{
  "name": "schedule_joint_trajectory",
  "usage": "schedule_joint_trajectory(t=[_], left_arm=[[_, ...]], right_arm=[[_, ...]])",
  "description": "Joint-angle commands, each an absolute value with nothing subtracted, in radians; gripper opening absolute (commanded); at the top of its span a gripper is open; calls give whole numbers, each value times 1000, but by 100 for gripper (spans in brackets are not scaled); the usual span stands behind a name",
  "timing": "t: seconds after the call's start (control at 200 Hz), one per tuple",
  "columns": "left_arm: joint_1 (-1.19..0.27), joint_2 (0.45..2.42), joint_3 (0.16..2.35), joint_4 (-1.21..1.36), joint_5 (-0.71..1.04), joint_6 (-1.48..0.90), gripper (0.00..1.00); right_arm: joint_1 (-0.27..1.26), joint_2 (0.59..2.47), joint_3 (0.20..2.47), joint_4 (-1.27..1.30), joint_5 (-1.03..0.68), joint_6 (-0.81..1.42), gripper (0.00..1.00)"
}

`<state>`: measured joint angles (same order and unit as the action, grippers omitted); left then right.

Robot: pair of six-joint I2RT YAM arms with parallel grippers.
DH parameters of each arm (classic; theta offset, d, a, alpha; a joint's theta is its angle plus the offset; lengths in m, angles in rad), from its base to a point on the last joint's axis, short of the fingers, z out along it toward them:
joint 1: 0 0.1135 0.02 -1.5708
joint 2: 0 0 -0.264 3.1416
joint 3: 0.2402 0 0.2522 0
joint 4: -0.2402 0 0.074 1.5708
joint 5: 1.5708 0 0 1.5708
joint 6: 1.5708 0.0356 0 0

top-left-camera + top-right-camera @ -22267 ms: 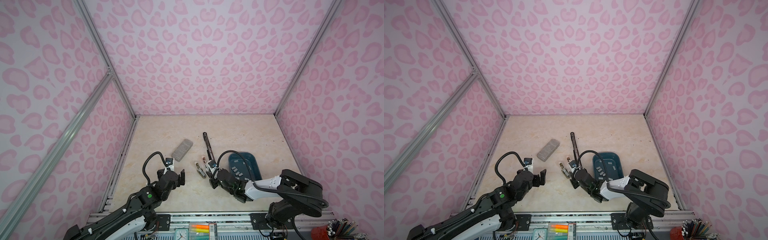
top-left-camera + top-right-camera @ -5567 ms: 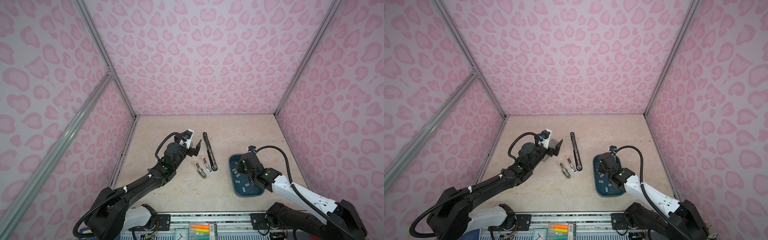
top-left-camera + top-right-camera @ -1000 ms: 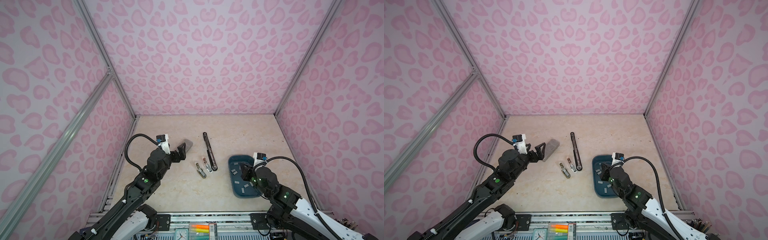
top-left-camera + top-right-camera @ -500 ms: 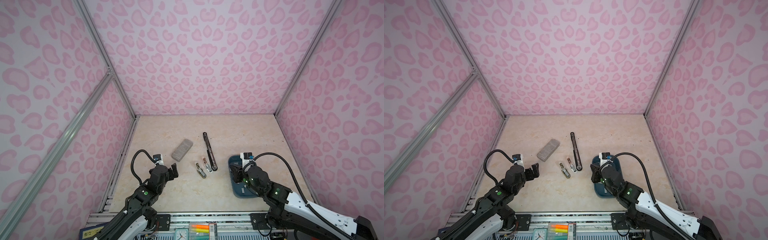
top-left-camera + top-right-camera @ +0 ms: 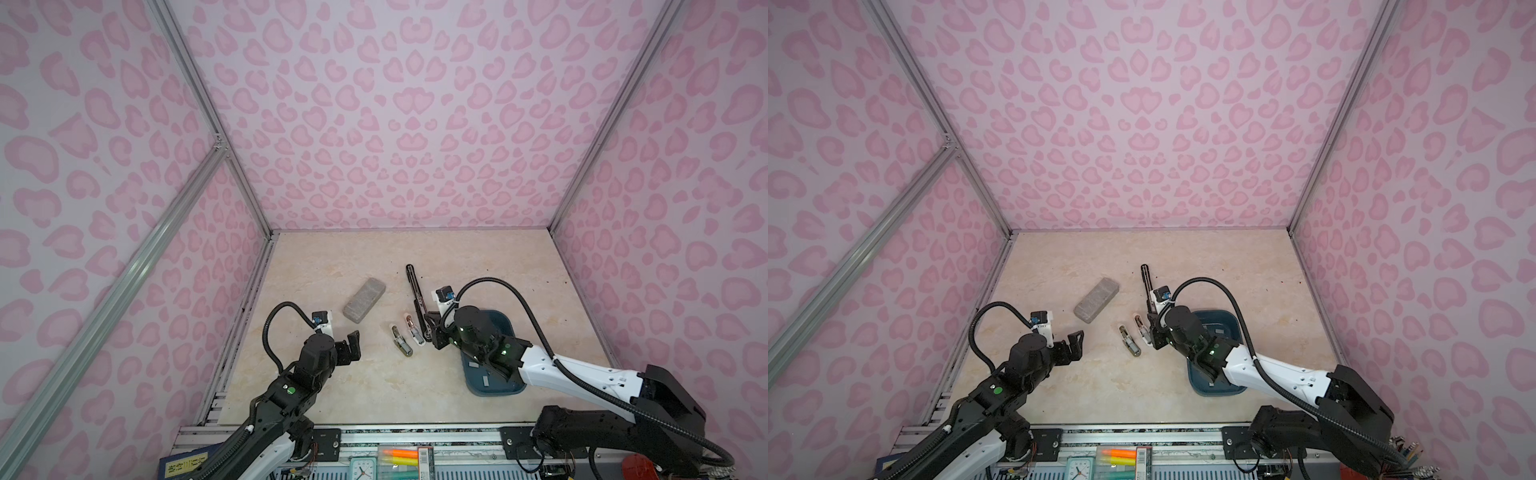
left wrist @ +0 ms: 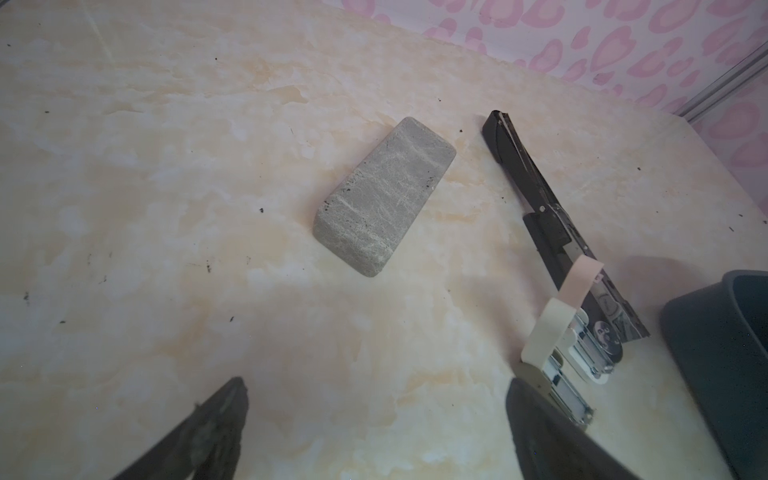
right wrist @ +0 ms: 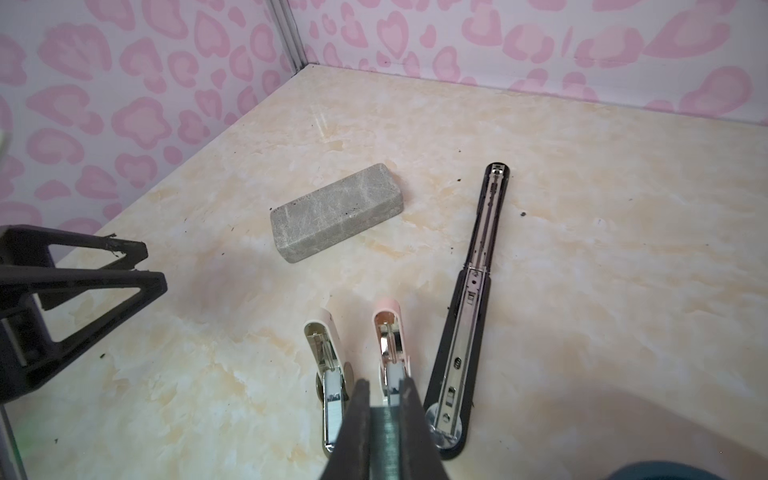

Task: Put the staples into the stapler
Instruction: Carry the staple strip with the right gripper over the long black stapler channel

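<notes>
The right fingers are closed tight on one strip of staples, which stands edge-on between them in the right wrist view. In both top views they hang over the near end of the black stapler, just beside the pink stapler. Whether the strip touches either one is hard to tell from here.

The black stapler lies opened out flat on the desk, its metal channel facing up. A cream stapler lies alongside the pink one, both also opened.

More staples lie loose in the blue tray, partly hidden under the right arm; two strips show there in a top view.

The left fingers are spread wide and hold nothing. They hover above bare desk, apart from the staplers and short of the grey block. In the left wrist view the two tips frame the desk with the block beyond them.
</notes>
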<state>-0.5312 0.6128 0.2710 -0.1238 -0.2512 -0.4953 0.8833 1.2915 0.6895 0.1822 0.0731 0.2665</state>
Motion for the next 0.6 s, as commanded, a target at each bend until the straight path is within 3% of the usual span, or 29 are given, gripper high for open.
schedule_joint_trajectory(t=[0.0,0.21,0.595], left_arm=[[-531,597,267,-95,-250,-495,98],[-531,602,264,-82,-241,-489,98],[-532,613,268,-82,-273,-496,98]], right_arm=[[870,1349,717,212,52,175,1],[711,1458,742,252,-128,190,0],[715,1405,736,180,-74,254,0]])
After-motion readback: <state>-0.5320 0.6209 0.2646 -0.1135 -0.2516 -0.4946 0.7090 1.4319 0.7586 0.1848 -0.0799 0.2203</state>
